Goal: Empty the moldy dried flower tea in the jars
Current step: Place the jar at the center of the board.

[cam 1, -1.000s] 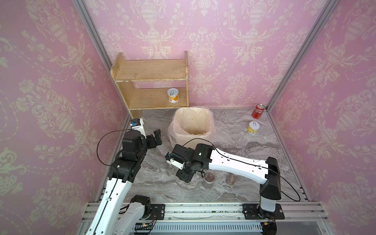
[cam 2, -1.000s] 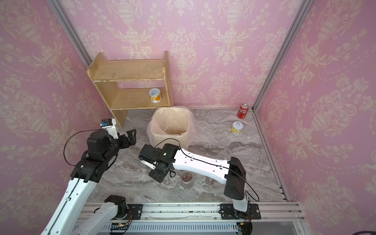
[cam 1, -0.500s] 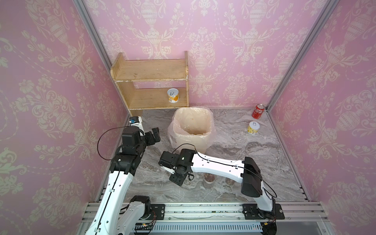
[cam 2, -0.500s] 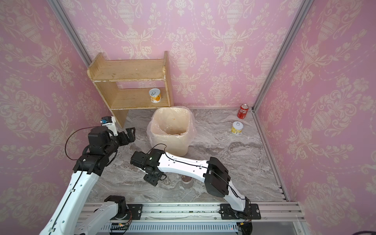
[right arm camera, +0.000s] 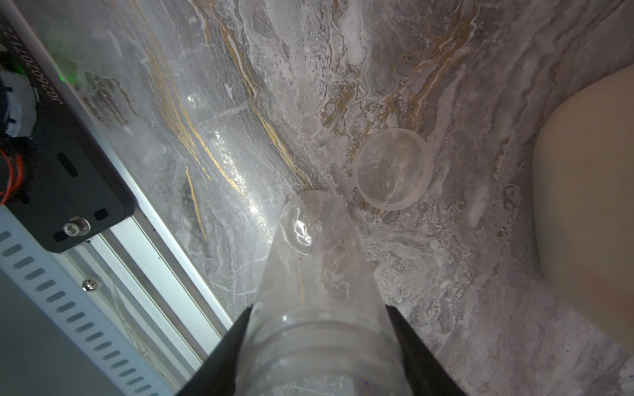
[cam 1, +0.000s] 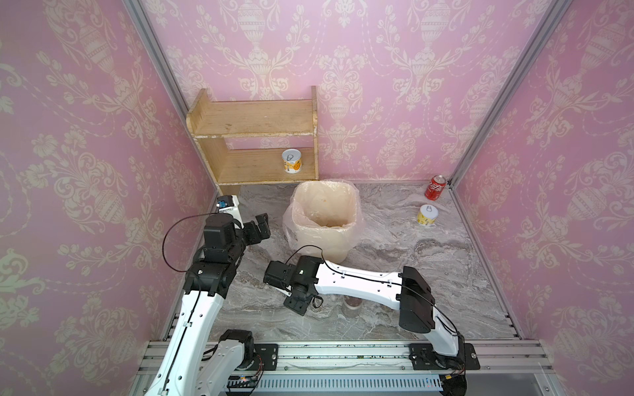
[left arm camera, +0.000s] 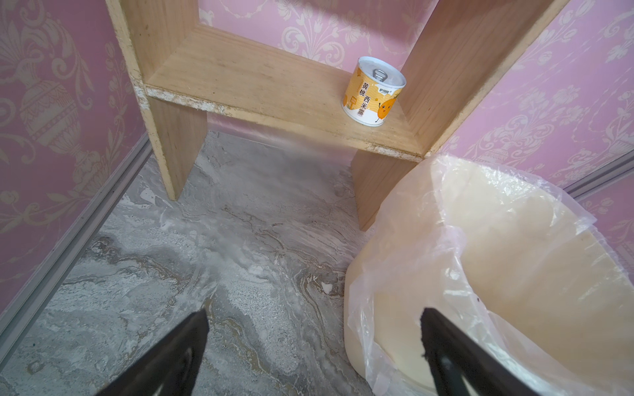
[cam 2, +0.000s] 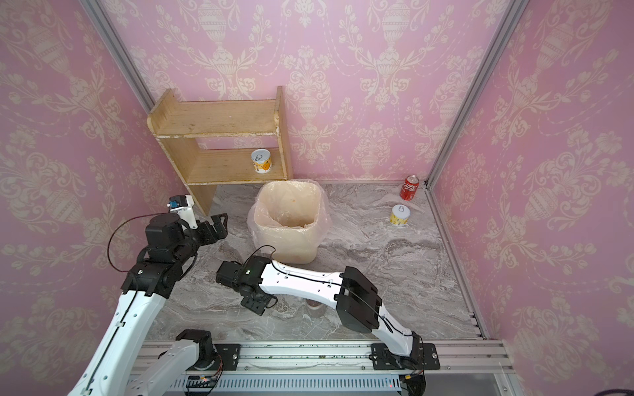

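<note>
Right wrist — right jaws clamp clear jar (right arm camera: 319, 291) | lid (right arm camera: 392, 169) on tabletop (right arm camera: 446, 51)

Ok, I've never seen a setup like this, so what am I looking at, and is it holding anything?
These are two white robot arms fixed to a rail at the edge of a marble table. Two pictures look down from overhead, nearly the same view; the other two come from a camera on each wrist. The left end effector hangs open and empty beside a lined bin. The right end effector grips a clear jar that looks empty; a round lid lies on the table nearby. A second jar holding brown tea stands beneath the right arm. There is also a wooden shelf with a tin on it, another tin, and a cola can in the far corner.
</note>
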### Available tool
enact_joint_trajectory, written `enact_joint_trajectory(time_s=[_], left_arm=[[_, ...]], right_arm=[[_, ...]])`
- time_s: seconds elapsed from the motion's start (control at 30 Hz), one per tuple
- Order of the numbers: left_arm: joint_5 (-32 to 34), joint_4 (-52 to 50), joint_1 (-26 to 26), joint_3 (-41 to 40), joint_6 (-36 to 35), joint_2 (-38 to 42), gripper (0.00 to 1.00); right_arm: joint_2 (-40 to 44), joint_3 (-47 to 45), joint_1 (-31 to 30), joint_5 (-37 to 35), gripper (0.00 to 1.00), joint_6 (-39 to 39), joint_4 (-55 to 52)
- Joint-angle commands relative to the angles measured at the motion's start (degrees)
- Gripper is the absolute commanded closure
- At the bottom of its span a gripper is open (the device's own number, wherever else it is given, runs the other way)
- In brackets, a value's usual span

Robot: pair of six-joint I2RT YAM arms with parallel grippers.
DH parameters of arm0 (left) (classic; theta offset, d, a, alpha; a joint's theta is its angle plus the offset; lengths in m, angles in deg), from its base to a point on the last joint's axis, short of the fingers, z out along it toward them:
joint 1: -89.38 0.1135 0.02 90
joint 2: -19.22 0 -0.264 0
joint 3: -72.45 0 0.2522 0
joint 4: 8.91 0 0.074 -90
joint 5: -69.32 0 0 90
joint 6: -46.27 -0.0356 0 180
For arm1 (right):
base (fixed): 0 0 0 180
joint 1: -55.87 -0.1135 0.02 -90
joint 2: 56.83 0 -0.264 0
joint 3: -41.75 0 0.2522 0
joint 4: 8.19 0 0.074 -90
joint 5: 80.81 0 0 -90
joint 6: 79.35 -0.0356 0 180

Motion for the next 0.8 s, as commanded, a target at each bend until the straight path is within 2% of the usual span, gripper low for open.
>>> enact_joint_trajectory(time_s=[0.0, 0.13, 0.3, 0.5, 0.77], left_arm=[[-1.42, 0.71, 0.61, 0.4, 1.14, 0.67, 0.01], [-1.78, 1.13, 0.61, -0.52, 1.73, 0.88, 0.01], [-2.02, 1.51, 0.61, -1.07, 2.16, 0.96, 0.01], [-2.22, 1.6, 0.61, -1.35, 2.15, 1.13, 0.01], [-1.7, 1.51, 0.61, -0.83, 1.85, 2.16, 0.01]], right_arm=[[-1.46, 1.85, -0.17, -0.67, 0.5, -0.44, -0.89], [-2.1, 2.46, -0.28, -0.05, 0.38, -0.61, -1.39], [-3.27, 3.76, -0.26, -0.04, 0.33, -0.58, -2.69], [-3.53, 5.85, -0.36, -0.02, 0.11, -0.84, -3.73], [0.89, 10.4, -0.21, -0.84, 0.05, -0.09, -5.19]])
